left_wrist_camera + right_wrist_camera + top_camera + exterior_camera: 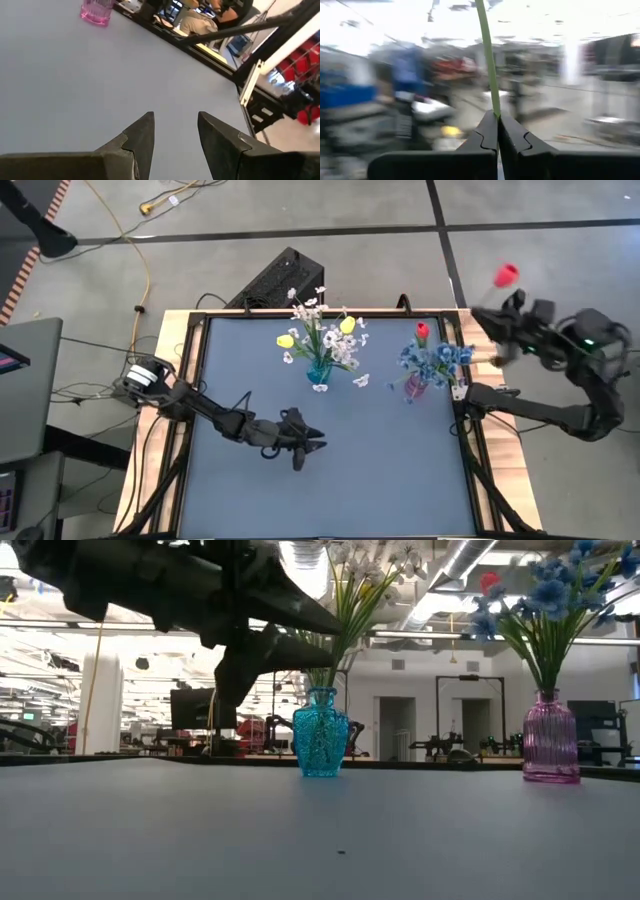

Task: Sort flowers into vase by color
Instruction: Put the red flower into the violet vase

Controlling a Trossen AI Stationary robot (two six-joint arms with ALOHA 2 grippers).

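A blue vase (319,370) (321,735) at the table's far middle holds yellow buds and white blossoms. To its right, a pink vase (415,387) (551,740) (97,11) holds blue blossoms and one red bud (422,331). My right gripper (497,320) (497,117) is raised off the table's far right corner, shut on a red flower (507,275). My left gripper (308,452) (175,135) hovers open over the table's middle, nearer than the blue vase, with nothing between its fingers. My right gripper pinches the flower's green stem (493,105) between its two fingertips. The stem runs on straight out past the fingers. The red bud is lifted clear, above and beyond the table's far right corner. Blur hides how far along the stem the hold lies.
A small white blossom (361,380) shows on the mat between the two vases. The grey mat (380,470) is bare toward the near edge. A black frame (470,470) rims the table. A dark box (275,280) sits behind the far edge.
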